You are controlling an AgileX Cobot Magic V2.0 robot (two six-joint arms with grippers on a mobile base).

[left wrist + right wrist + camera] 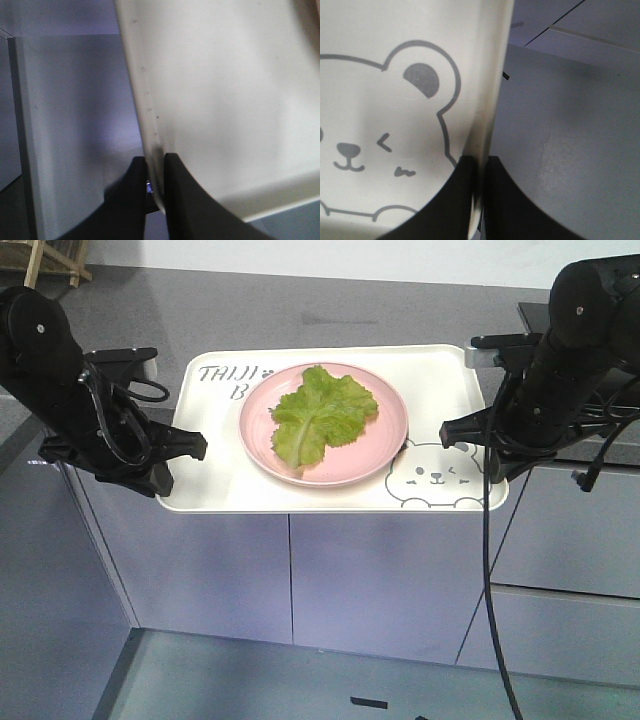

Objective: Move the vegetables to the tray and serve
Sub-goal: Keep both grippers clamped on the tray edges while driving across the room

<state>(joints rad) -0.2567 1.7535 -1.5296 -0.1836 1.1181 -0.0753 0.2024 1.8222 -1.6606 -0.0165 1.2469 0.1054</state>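
Pink plate (335, 468) over lettering (225, 373) on tray (220, 485)

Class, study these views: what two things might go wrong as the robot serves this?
1. The left gripper and right gripper pinch only the thin rim of the tray, so it might slip or tilt.
2. The pink plate seems loose; a tilt may slide it and the lettuce off.

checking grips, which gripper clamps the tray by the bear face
The right gripper, on the tray rim beside the bear face; the left gripper holds the opposite rim.
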